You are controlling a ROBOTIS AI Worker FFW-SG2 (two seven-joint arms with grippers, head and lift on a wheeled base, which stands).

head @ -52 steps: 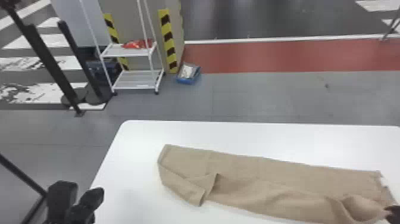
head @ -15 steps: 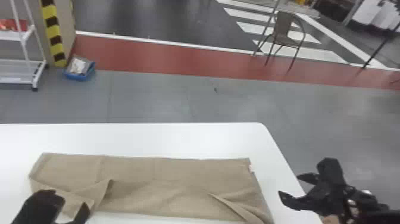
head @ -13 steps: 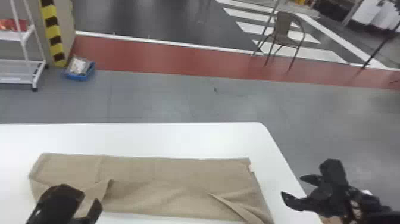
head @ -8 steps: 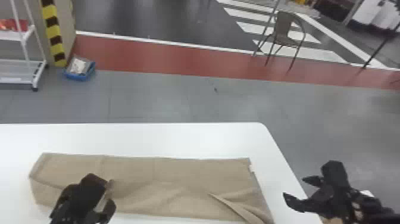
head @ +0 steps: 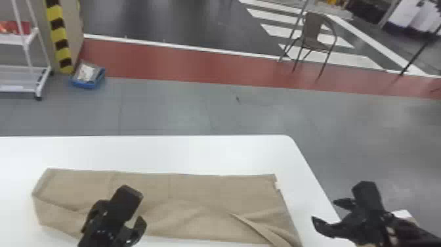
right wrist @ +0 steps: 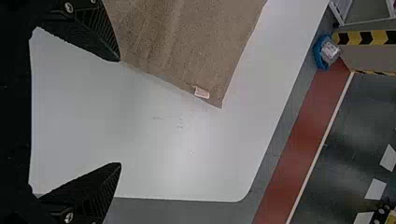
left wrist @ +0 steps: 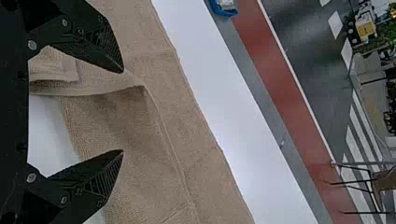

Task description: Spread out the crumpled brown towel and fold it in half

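Note:
The brown towel (head: 197, 200) lies as a long band across the table, with a folded-over flap at its left part and a diagonal crease near its right end. Over the towel's left half is my left gripper (head: 115, 219), open. In the left wrist view, the left gripper (left wrist: 123, 111) has its fingers wide apart above the towel (left wrist: 135, 126) and its raised fold. My right gripper (head: 323, 210) stands open past the towel's right end, by the table's right edge. The right wrist view shows the right gripper (right wrist: 119, 112) apart over white table, beside the towel's tagged corner (right wrist: 210, 95).
The white table (head: 164, 151) has a rounded far right corner; its right edge runs close by my right gripper. Beyond it on the floor are a white shelf rack (head: 23, 78), a blue bin (head: 87, 76) and a chair (head: 313, 36).
The head view has swung to the right since the oldest frame. More recently my left gripper has moved right over the towel, while the right one has barely shifted. The towel's right end lies flatter than at first.

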